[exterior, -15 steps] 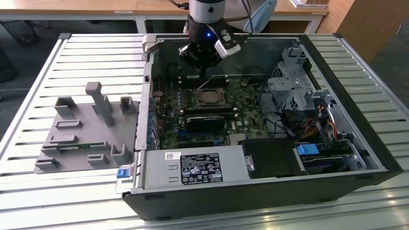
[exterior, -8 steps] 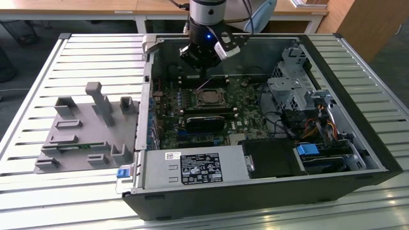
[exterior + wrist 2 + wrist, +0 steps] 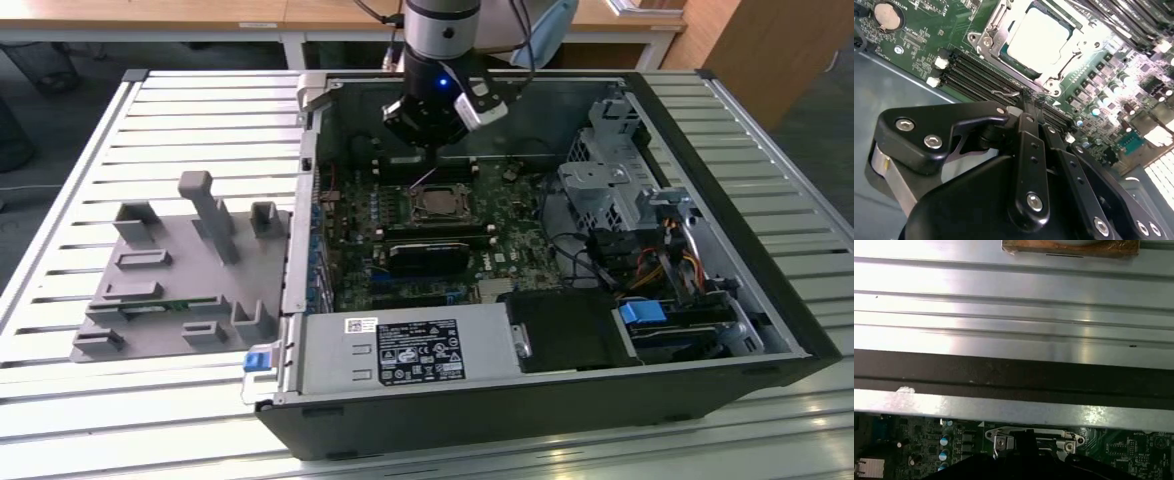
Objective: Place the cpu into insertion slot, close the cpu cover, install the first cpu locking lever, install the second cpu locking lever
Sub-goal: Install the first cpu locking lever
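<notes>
- Right now, with the gripper (image 3: 1029, 104) closed, fingertips pressed together at the hooked end of a thin wire locking lever (image 3: 1004, 93); cannot tell whether the wire is truly nipped between them.
- Hangs over the memory slots (image 3: 974, 70), just beside the insertion slot (image 3: 1005, 50), with the lever right at the tips and the slot lying beyond them.
- Long axis of the lever, as a judgement: along the near edge of the insertion slot, parallel to the memory slots.
- Inside the insertion slot: the cpu (image 3: 1040, 36), pale face up, with the cpu cover (image 3: 988, 37) down flat around it.
- Well apart from the insertion slot, by the case wall: a silver box (image 3: 334, 350) bearing a white label (image 3: 420, 355); print there, left unread.
</notes>
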Robot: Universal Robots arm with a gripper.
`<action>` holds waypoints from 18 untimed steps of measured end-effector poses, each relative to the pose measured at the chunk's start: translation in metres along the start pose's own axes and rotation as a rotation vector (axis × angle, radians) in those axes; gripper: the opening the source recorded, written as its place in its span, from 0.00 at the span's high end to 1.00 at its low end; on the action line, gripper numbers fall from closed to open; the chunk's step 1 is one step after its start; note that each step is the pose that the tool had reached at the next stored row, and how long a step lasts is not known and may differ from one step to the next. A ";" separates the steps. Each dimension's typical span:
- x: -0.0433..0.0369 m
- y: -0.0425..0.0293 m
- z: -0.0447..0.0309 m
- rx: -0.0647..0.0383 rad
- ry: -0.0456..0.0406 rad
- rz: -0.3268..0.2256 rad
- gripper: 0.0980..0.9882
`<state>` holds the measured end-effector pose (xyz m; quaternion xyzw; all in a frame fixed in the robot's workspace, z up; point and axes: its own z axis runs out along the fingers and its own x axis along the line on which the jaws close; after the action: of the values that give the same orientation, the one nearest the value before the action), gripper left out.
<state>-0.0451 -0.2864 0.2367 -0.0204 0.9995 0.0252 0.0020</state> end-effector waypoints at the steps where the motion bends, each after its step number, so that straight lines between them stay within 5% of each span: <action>1: -0.0005 0.0008 0.0013 0.000 0.0002 0.000 0.99; 12: -0.0053 0.0059 0.0087 0.000 0.0000 0.000 0.99; 18: -0.0145 0.0055 0.0105 0.000 -0.0001 0.001 0.99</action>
<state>-0.0308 -0.2799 0.2266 -0.0199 0.9995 0.0253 0.0021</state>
